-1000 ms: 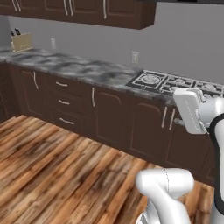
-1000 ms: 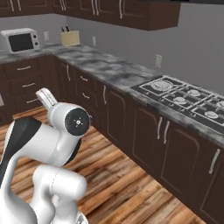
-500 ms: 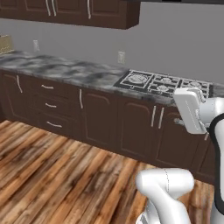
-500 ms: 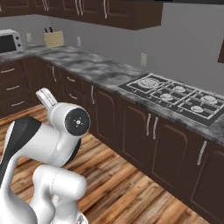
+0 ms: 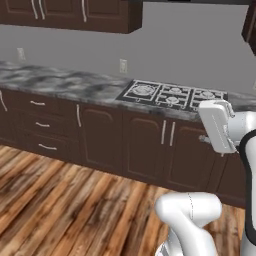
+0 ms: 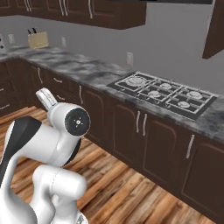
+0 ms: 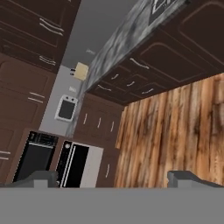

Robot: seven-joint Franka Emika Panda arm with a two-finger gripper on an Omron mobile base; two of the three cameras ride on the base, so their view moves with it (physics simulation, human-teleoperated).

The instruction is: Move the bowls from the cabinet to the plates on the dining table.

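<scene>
A simulated kitchen with a white robot arm (image 5: 220,127) in the foreground. In the hand view the gripper (image 7: 116,178) is released, its two dark fingertips (image 7: 41,178) spread wide at 6 o'clock with nothing between them, over a wood plank floor (image 7: 175,131). A grey marbled stone counter (image 5: 75,85) runs across the left base view, carrying a gas hob (image 5: 172,95) at about 1 o'clock. Low dark brown cupboards (image 5: 145,145) with short silver handles sit beneath. The dark wall cabinet (image 5: 80,12), doors closed, hangs at 11 o'clock. In the right base view a knife block (image 6: 38,40) stands at 10 o'clock on the counter. The hand view shows a white microwave (image 7: 66,108) near 9 o'clock
</scene>
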